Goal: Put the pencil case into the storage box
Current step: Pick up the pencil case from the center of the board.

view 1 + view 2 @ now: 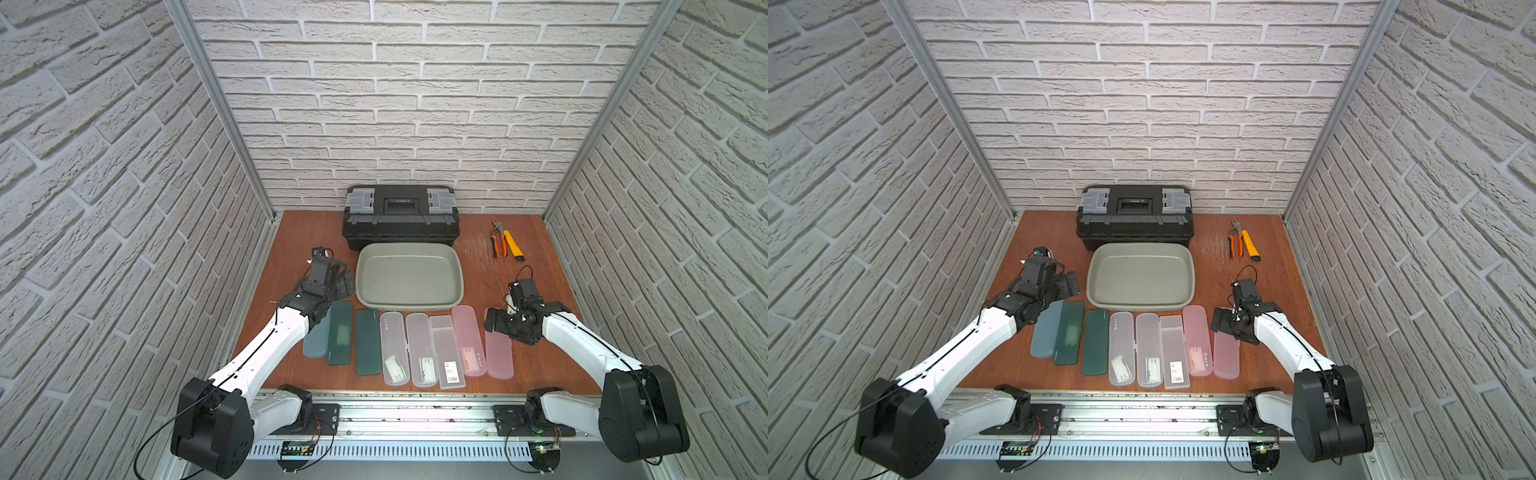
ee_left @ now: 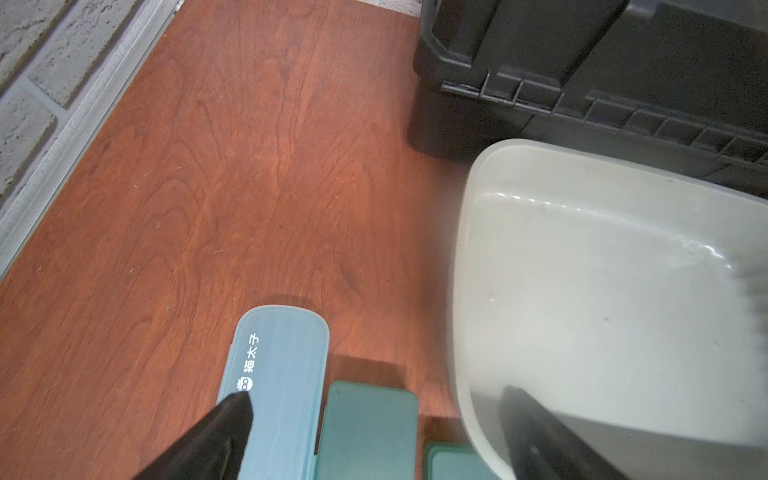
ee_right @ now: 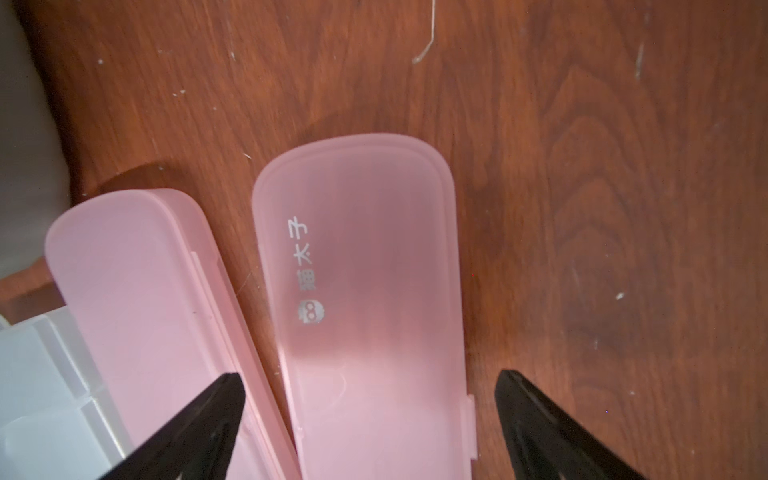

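Observation:
The storage box [image 1: 409, 306] [image 1: 1140, 304] is a shallow grey-green tub in mid-table, with nothing in it. In front of it lies a row of several pencil cases, from a blue-grey one [image 1: 313, 343] [image 2: 278, 365] through dark green [image 2: 368, 428] and clear ones to two pink ones. My right gripper [image 1: 493, 323] [image 3: 371, 377] is open and straddles the far end of the rightmost pink pencil case [image 1: 498, 353] [image 3: 365, 270] without touching it. My left gripper [image 1: 344, 286] [image 2: 378, 395] is open, one finger over the blue-grey case and the other over the tub's near-left corner.
A closed black toolbox [image 1: 401, 218] stands behind the tub against the back wall. Orange-handled pliers [image 1: 498, 243] and a yellow utility knife [image 1: 514, 246] lie at the back right. Brick-pattern walls enclose the table on three sides.

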Action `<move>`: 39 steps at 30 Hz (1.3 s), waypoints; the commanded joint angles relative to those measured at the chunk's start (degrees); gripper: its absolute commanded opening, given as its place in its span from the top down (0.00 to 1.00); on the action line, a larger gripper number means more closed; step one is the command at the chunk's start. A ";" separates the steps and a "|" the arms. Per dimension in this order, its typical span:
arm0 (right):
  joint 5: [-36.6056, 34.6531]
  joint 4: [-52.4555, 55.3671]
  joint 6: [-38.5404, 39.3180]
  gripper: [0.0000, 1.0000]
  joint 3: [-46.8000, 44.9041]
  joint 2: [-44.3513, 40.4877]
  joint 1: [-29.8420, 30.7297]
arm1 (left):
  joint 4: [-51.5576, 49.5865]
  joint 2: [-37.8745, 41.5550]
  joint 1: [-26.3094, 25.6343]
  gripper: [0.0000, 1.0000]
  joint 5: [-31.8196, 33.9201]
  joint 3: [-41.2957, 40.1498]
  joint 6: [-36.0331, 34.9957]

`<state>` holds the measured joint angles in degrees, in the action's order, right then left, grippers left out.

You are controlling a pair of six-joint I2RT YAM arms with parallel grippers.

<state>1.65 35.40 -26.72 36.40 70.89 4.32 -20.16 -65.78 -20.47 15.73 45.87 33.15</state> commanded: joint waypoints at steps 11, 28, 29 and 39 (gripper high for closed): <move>-4.25 -0.86 -1.37 0.04 2.28 6.55 3.41 | 0.22 2.61 -2.59 0.02 1.37 0.41 0.75; -7.94 0.70 0.93 0.30 6.07 4.99 3.51 | 3.54 2.91 -4.93 0.01 -3.94 3.53 0.25; -8.50 1.20 1.18 0.31 6.54 4.01 3.51 | 4.63 2.36 -5.03 0.02 -6.60 3.92 -0.62; -9.13 8.24 4.67 0.35 19.90 0.03 3.41 | 0.10 -7.82 -5.04 0.01 -19.46 23.74 -12.49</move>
<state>-7.53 41.47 -23.73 51.77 71.77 7.46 -21.34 -72.03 -25.21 2.83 65.63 26.50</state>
